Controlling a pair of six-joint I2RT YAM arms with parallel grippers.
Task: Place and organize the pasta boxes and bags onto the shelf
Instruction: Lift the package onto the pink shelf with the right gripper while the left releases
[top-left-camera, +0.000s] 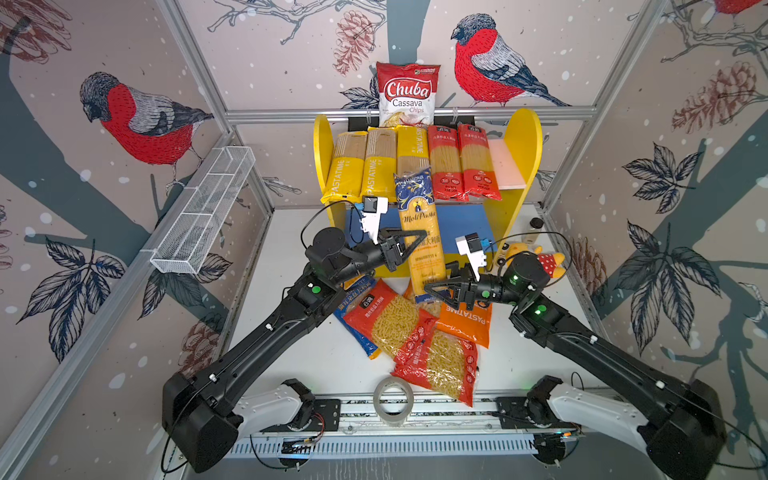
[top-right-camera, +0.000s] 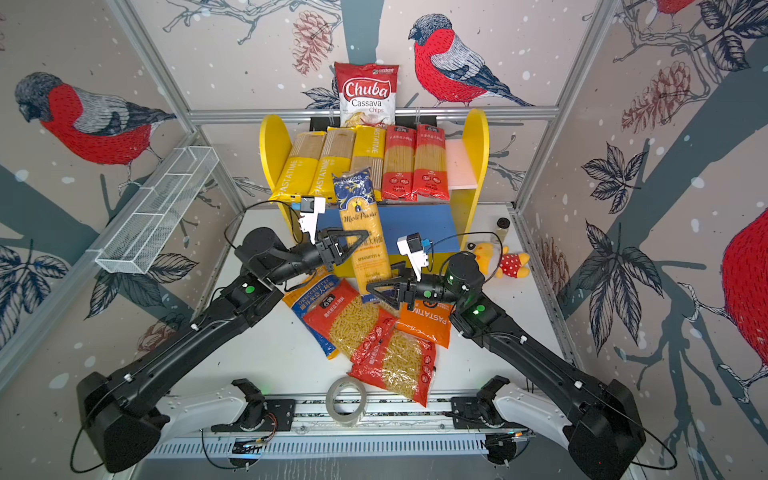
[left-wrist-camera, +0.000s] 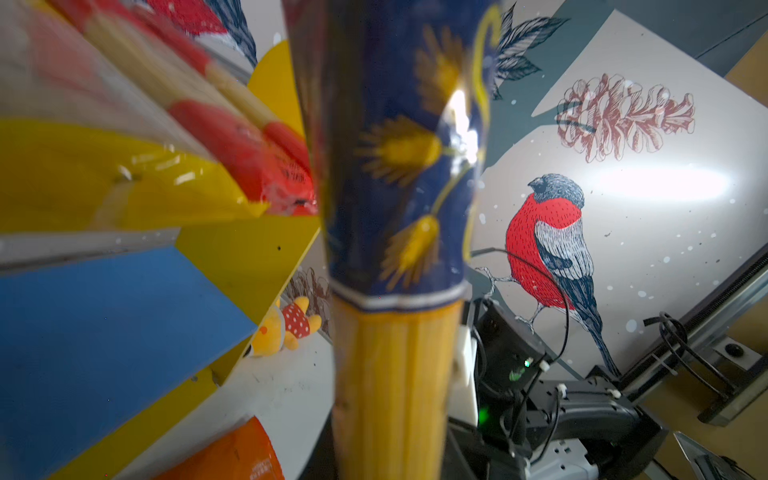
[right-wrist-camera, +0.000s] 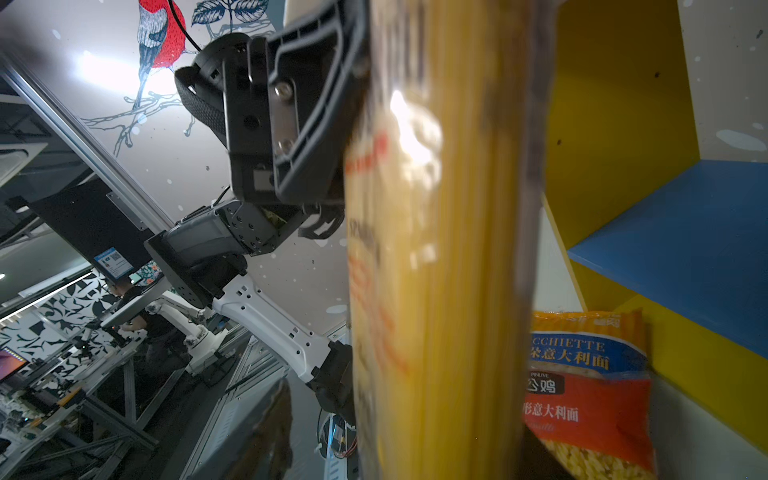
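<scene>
Clearly, most of the writing can be read. The navy and gold spaghetti pack (top-left-camera: 417, 216) says "MoliPasta" and "SPAGHETTI 4", with Chinese characters between. It stands almost upright in front of the shelf (top-left-camera: 525, 141), above the counter (top-left-camera: 291, 353). The left gripper (top-left-camera: 415, 241) is clenched on its middle. The right gripper (top-left-camera: 432, 289) is at its lower end, but its jaws are released.

On the pink upper board (top-left-camera: 507, 166) lie three yellow packs (top-left-camera: 347, 170) marked "PASTATIME" and two red spaghetti packs (top-left-camera: 444, 166). Behind them a chips bag (top-left-camera: 409, 93) reads "Chuba Cassava Chips".

Below the grippers a pile lies on the counter: a blue bag (top-right-camera: 307, 305) marked "ORECCHIETTE", two red bags (top-left-camera: 386, 316) of short pasta and an orange bag (top-left-camera: 467, 324) marked "PASTATIME". Around are a roll of tape (top-left-camera: 392, 401), a plush toy (top-left-camera: 536, 259), a small bottle (top-left-camera: 535, 230) and a wire basket (top-left-camera: 203, 216) on the left wall.

The navy pack covers the lower part of the third yellow pack. The left arm and a red bag cover most of the blue bag. Both wrist views are mostly sharp, with the held pack blurred and filling their middle. Whether its lower end touches the pile, I cannot tell.
</scene>
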